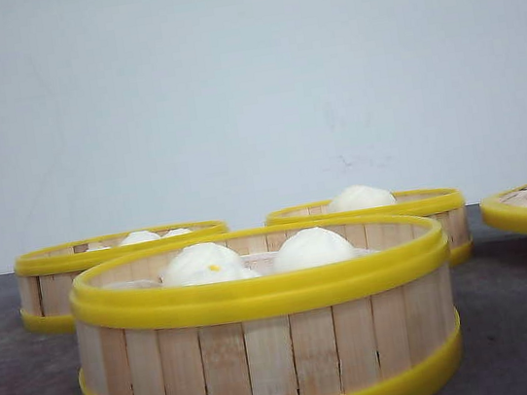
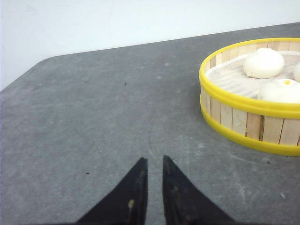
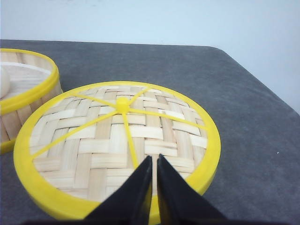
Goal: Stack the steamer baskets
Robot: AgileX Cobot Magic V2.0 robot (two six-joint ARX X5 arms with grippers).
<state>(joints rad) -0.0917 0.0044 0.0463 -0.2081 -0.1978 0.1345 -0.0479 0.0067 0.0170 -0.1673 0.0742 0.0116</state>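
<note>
Three round steamer baskets (image 1: 265,345) (image 1: 51,291) (image 1: 448,221), pale wooden slats between thick yellow rims, sit apart on the grey tabletop (image 2: 93,117), holding white buns (image 1: 312,248). Both the left gripper (image 2: 154,161) and right gripper (image 3: 154,159) are nearly pressed together, the right above a woven lid (image 3: 93,140).

The nearest steamer basket (image 1: 267,330) had a wall of pale, matt wooden slats with visible grain, bound top and bottom by thick yellow plastic rims that looked smooth and faintly glossy. The two baskets behind it, left (image 1: 122,273) and right (image 1: 370,222), showed the same slats and rims. The buns (image 1: 252,256) inside looked soft, white and matt. The lid (image 3: 117,140) under my right gripper (image 3: 153,161) was woven from flat pale strips, dry and matt, with thin yellow plastic spokes and a smooth yellow rim. The table (image 2: 93,108) was dark grey, matt and finely rough, with faint scuffs. My left gripper's fingers (image 2: 133,187) looked black and dull.
</note>
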